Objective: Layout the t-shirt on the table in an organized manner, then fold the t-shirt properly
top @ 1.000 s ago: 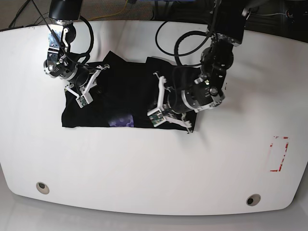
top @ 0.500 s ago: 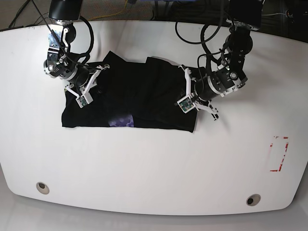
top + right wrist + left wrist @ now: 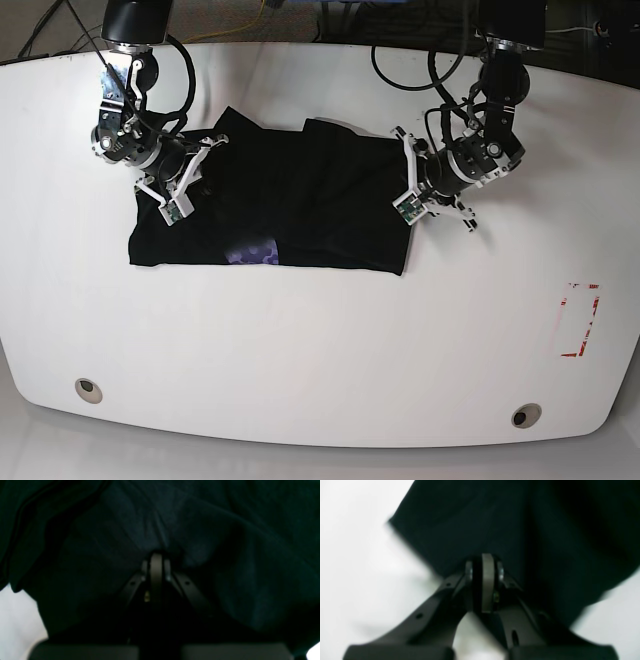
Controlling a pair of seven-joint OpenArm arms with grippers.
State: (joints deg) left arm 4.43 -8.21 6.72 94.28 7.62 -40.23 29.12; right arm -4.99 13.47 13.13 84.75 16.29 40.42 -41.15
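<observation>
White shiny table lies bare around our grippers. Our right gripper and left gripper both look pinched tight, hovering over the black cloth t-shirt.

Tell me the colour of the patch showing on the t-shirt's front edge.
Purple, on the black t-shirt; the patch shows best in the base view.

Black matt cloth t-shirt; glossy smooth white tabletop with round metal inserts.
</observation>
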